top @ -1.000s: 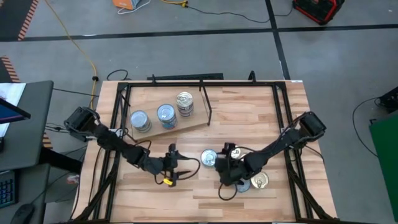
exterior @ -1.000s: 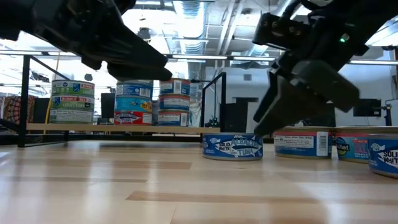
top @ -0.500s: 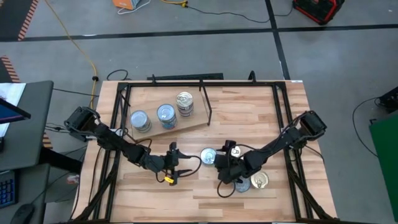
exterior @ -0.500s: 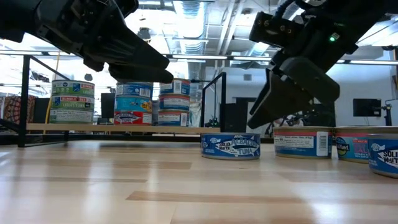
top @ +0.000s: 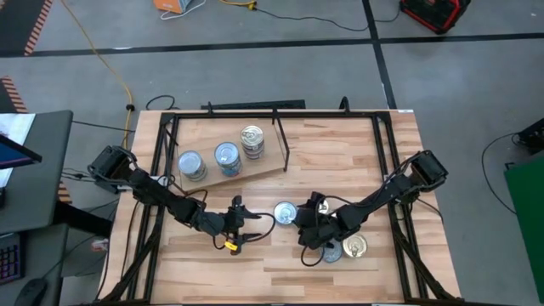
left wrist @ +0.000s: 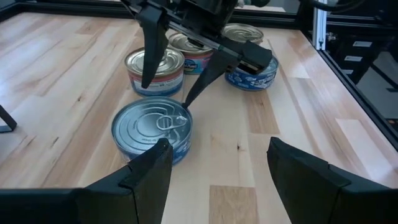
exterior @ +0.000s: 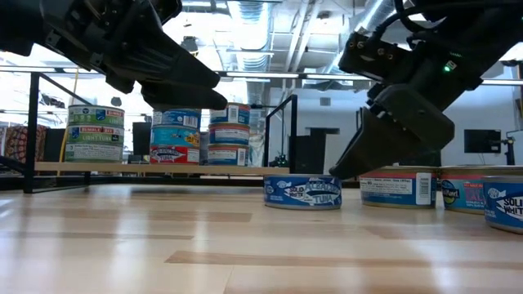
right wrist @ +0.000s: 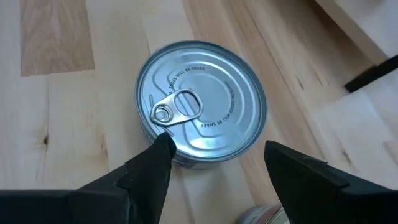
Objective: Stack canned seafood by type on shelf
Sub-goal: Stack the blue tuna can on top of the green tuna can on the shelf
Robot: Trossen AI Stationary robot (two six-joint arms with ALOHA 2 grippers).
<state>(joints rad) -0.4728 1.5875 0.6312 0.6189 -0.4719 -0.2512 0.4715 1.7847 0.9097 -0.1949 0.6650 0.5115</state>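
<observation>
From above, a butcher-block bench [top: 340, 144] stands on grey floor; three tuna-tin stacks [top: 225, 157] sit on the plywood shelf [top: 255, 174]. At bench level, ceiling lights glare behind. The spread right end effector [right wrist: 214, 163] hovers over a silver-lidded tin [right wrist: 200, 102]; the left end effector [left wrist: 217, 165] is spread nearby.

Bright overhead ceiling lights [exterior: 245, 16] backlight the low view, silhouetting both arms; wrist views evenly lit.
</observation>
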